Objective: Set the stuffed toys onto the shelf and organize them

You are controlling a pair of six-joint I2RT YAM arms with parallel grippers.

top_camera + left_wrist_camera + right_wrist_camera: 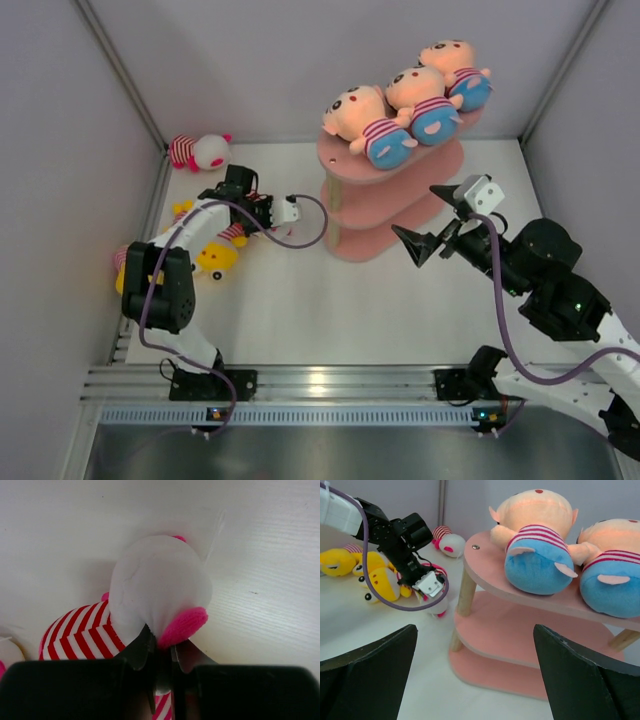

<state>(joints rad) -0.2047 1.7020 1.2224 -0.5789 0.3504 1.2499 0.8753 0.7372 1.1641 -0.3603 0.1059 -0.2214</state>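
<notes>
Left hand pinching white-faced toy — ear, seemingly; right hand agape.

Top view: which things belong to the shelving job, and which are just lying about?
Job:
- shelf
- three peach toys on its top tier
- corner toy, far left
- white toy pinched in left pincer
- yellow toys, left side

Just there:
- purple cables
- rail

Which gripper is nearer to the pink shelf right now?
Right. The right gripper is open close beside the shelf, at its right front. The left gripper is farther away on the shelf's left, low over the table, shut on a white-faced toy.
</notes>
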